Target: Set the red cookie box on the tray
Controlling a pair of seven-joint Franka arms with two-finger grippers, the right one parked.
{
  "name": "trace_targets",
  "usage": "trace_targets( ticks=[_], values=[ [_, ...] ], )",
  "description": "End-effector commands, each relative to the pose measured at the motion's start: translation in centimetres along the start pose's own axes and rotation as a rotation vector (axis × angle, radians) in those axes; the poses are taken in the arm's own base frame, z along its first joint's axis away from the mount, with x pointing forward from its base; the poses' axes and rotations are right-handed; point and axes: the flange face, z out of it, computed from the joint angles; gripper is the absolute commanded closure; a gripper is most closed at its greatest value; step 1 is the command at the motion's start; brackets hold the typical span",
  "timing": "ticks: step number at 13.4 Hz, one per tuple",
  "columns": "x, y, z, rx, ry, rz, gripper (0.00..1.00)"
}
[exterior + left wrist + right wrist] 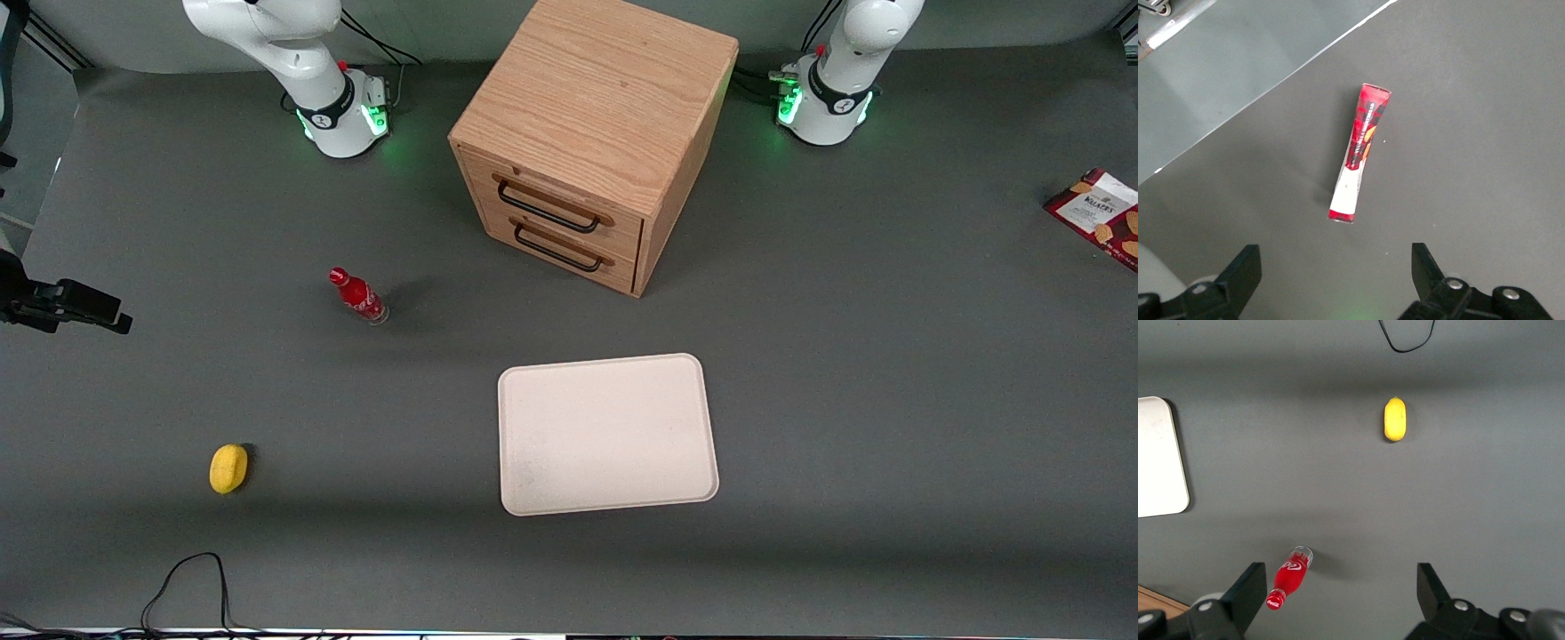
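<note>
The red cookie box (1099,213) lies at the working arm's end of the table, partly cut off by the frame's edge. Its white label and cookie pictures face up. In the left wrist view the red cookie box (1359,153) looks thin and stands apart from the fingers. My left gripper (1335,280) hovers above the table beside it, open, with nothing between its black fingers (1239,275). The gripper does not show in the front view. The cream-white tray (607,434) lies bare in the table's middle, nearer the front camera than the cabinet.
A wooden two-drawer cabinet (591,142) stands at mid-table. Toward the parked arm's end are a small red bottle (358,296) and a yellow fruit (228,468). A black cable (191,578) loops near the front edge. The table's edge (1271,87) runs close to the box.
</note>
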Motion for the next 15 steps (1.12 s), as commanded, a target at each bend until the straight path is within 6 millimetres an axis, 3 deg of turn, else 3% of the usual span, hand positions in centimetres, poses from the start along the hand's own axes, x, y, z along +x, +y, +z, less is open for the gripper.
trace_targets(
  ticks=[1,4,6,13,15],
  values=[
    [-0.9,0.1,3.9,0.004,0.020,-0.022,0.00],
    [-1.1,1.5,10.1,0.004,0.061,-0.041,0.00],
    [-0.8,2.5,13.0,0.003,0.078,-0.035,0.00],
    [1.8,4.5,21.4,0.020,0.093,0.027,0.00],
    [2.0,4.9,22.8,0.020,0.086,0.035,0.00]
  ],
)
